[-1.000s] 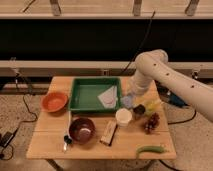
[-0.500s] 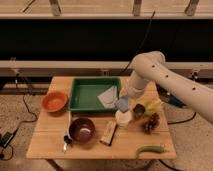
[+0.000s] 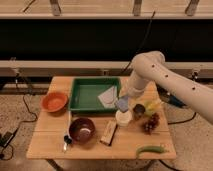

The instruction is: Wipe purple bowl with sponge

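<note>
Since a second ago, the white arm has carried its pincer [image 3: 121, 100] left and slightly down, from the tray's right rim to just above the cup. Right of the frame's centre, the pincer is closed on a small light-blue sponge block [image 3: 123, 105], which hangs clear of the table. Directly below it stands a white round cup [image 3: 123, 118]. Just left lies a green rectangular plastic tray [image 3: 86, 95] with a pale folded sheet [image 3: 108, 96] in its right corner. Just right of the cup are a dark can [image 3: 138, 109], a yellowish fruit [image 3: 154, 105] and a dark red bunch of grapes [image 3: 150, 123]. A tan-brown oblong block [image 3: 109, 133] lies below the cup. The round dark maroon-purple bowl [image 3: 82, 129] sits lower left of centre, well apart from the sponge, with a dark utensil [image 3: 66, 142] beside it. A round orange bowl [image 3: 54, 101] sits at the left. A long green vegetable [image 3: 150, 150] lies at the lower right of the light wooden table [image 3: 47, 142].
</note>
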You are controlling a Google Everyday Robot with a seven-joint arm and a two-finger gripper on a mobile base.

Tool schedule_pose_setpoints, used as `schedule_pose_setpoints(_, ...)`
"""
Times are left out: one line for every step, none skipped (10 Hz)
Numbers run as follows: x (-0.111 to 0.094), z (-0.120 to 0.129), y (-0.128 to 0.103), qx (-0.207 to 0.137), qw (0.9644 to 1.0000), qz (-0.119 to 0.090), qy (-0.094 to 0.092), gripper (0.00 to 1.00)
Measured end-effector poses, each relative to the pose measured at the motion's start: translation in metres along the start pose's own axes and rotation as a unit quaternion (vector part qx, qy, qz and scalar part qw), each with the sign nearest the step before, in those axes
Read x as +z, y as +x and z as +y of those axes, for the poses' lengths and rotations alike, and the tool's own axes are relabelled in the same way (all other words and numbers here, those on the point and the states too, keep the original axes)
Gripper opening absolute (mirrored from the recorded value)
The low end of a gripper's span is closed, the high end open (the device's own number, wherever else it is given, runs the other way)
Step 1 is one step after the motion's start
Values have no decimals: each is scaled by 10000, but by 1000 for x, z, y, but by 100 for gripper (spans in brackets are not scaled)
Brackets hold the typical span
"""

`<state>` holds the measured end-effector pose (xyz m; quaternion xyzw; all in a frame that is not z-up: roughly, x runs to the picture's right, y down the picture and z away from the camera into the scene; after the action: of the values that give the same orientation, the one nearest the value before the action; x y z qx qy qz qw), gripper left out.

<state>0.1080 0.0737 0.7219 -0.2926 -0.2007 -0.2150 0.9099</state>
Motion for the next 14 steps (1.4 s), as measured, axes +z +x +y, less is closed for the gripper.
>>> schedule_pose_setpoints(0, 0, 0, -9, 10000, -3, -6, 0)
schedule_pose_setpoints(-1, 1, -5, -127, 9999, -13, -18, 0)
schedule_pose_setpoints(0, 2, -15, -283, 9996, -32, -62, 0)
schedule_pose_setpoints(2, 1, -26, -428, 9990, -49, -91, 0)
schedule_pose_setpoints(8, -5, -55, -724, 9972, -67, -149, 0)
schedule_pose_setpoints(14, -10, -74, -889, 9958, -73, -187, 0)
schedule_pose_setpoints(20, -16, -93, -1057, 9941, -83, -228, 0)
schedule_pose_setpoints(28, -23, -115, -1252, 9917, -87, -285, 0)
schedule_pose_setpoints(42, -31, -143, -1501, 9879, -110, -372, 0)
schedule_pose_setpoints(56, -37, -165, -1716, 9840, -137, -460, 0)
schedule_pose_setpoints(66, -40, -178, -1849, 9812, -168, -524, 0)
schedule_pose_setpoints(87, -40, -194, -2043, 9765, -231, -639, 0)
schedule_pose_setpoints(102, -37, -203, -2147, 9736, -279, -718, 0)
schedule_pose_setpoints(115, -33, -207, -2218, 9713, -324, -798, 0)
